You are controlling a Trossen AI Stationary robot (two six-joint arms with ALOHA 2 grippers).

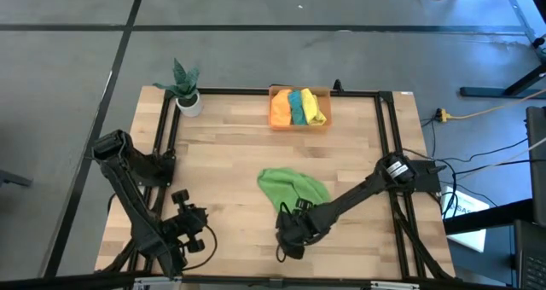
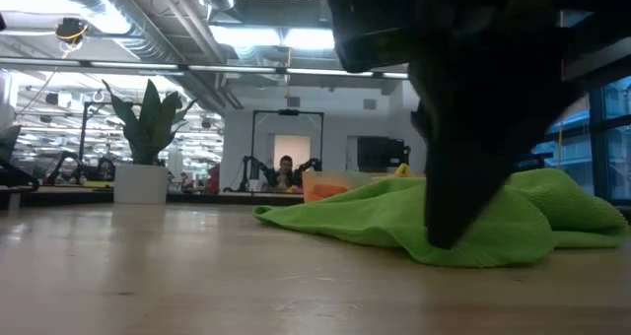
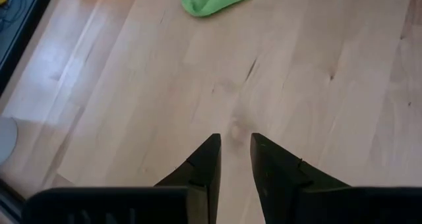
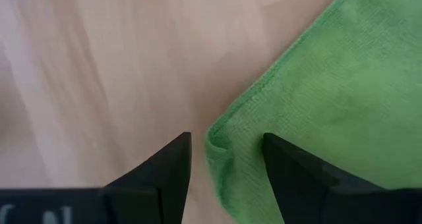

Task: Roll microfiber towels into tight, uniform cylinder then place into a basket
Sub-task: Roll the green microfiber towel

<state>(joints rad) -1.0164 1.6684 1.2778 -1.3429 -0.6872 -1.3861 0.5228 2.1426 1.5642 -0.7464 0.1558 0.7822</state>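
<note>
Lower centre of the overhead frame: I have the right gripper [image 1: 287, 230] down at the near edge of the light green towel [image 1: 294, 188], which lies crumpled and unrolled on the wooden table [image 1: 230, 153]. My right wrist camera shows the 2 dark fingers [image 4: 168, 168] spread apart with a folded corner of the green cloth [image 4: 316, 99] sitting between them; they straddle it and are not pinched shut on it. At table height, the dark bulk of that arm fills the upper right of the frame, coming down in front of the green heap [image 2: 394, 217].

Upper centre of the overhead frame, the translucent orange basket [image 1: 299, 124] sits against the table's far edge with 3 rolled towels side by side in it: orange [image 1: 281, 107], teal [image 1: 298, 107] and yellow [image 1: 314, 107].

Lower left, my left gripper [image 1: 186, 217] waits over bare wood, well apart from the cloth, its fingers [image 3: 208, 161] parted with a narrow gap and holding nothing. A white pot with a green plant [image 1: 187, 89] stands at the table's upper left corner.
</note>
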